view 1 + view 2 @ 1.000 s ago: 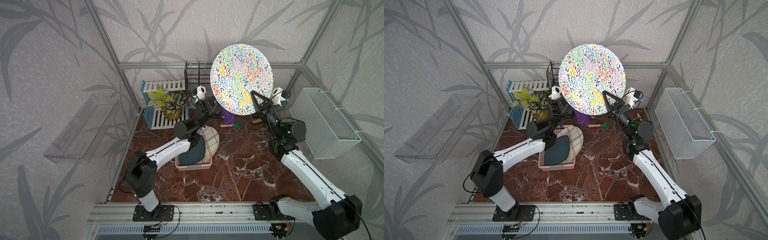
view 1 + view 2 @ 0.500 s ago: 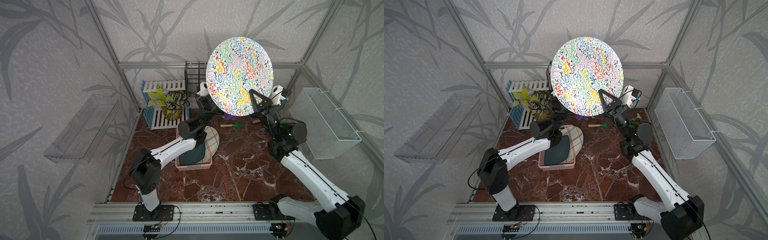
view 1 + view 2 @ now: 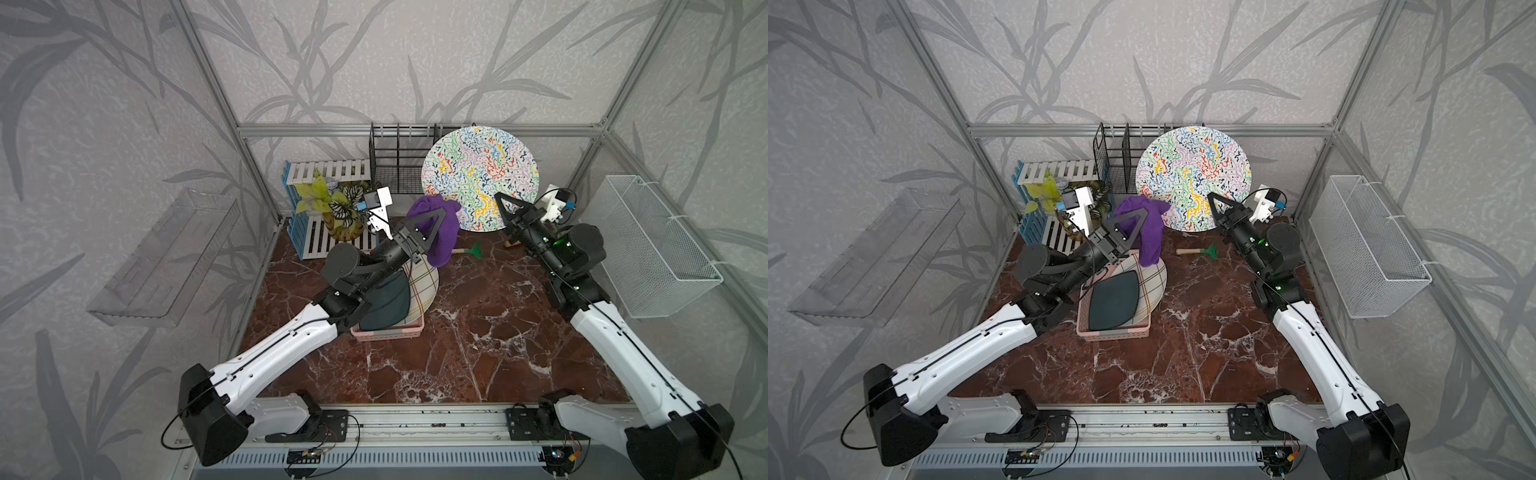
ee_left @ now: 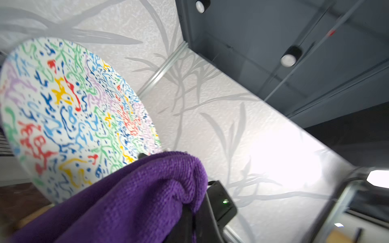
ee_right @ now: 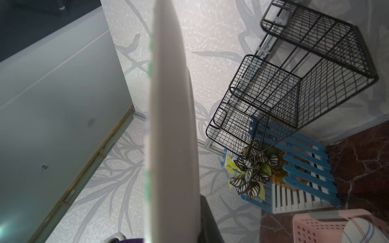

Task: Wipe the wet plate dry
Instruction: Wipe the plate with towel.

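Lowered since a second ago: the plate [image 3: 480, 178] sat high, above the back rail, and now hangs lower and further back, in front of the black wire rack [image 3: 399, 162], with its bottom rim near the surface [image 3: 478, 324]. You hold it by the right gripper [image 3: 500, 203], whose fingers are pinched on the lower right rim; the right wrist view shows the plate edge-on [image 5: 170, 126], standing close to upright with its patterned face toward the top views. Your left gripper [image 3: 434, 222] has drawn back from behind the plate and now sits at the plate's lower left edge, fingers clamped narrow on the purple cloth [image 3: 440, 245], which drapes over them. From the left wrist the cloth [image 4: 130, 199] covers the lower part of the patterned face [image 4: 63, 109]; whether it presses on the plate or hangs just in front, you cannot tell. Judgement: both arms are now posed for wiping, with the cloth at one edge only, so most of the face looks not yet covered. Note that the one-sided rim grip may let the plate swing under cloth pressure.
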Controlling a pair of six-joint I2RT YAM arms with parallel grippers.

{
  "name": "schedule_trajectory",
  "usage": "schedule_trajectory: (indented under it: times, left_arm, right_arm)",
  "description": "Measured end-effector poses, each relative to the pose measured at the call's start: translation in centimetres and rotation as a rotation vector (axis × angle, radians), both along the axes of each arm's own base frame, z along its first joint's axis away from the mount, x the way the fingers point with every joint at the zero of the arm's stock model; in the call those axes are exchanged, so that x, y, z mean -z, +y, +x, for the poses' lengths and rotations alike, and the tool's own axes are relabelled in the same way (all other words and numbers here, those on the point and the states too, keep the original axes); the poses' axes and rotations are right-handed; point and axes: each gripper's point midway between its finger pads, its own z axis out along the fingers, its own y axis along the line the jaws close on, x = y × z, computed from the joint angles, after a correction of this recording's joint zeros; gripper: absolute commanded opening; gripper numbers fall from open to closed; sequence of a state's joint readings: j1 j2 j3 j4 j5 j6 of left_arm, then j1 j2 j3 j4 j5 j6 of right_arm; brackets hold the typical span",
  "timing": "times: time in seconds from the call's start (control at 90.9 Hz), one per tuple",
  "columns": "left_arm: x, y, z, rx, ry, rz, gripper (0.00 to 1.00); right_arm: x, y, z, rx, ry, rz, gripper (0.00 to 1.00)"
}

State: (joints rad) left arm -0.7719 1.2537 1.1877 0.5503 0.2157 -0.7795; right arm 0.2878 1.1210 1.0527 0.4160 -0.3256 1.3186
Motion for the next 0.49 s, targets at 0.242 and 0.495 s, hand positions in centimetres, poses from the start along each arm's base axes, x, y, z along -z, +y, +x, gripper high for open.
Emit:
schedule_trajectory:
  times: [0.242,0.495]
  left_arm:
    - [8.0,-3.3,6.1,-0.191,0.053,0.423,0.00]
    - [10.4,-6.6,4.6,-0.106,0.057,0.486,0.00]
  right_arm:
    - [2.8,1.9,0.1,-0.005,0.043,-0.112,0.00]
    - [5.5,4.0,0.2,-0.034,0.112,-0.174,0.00]
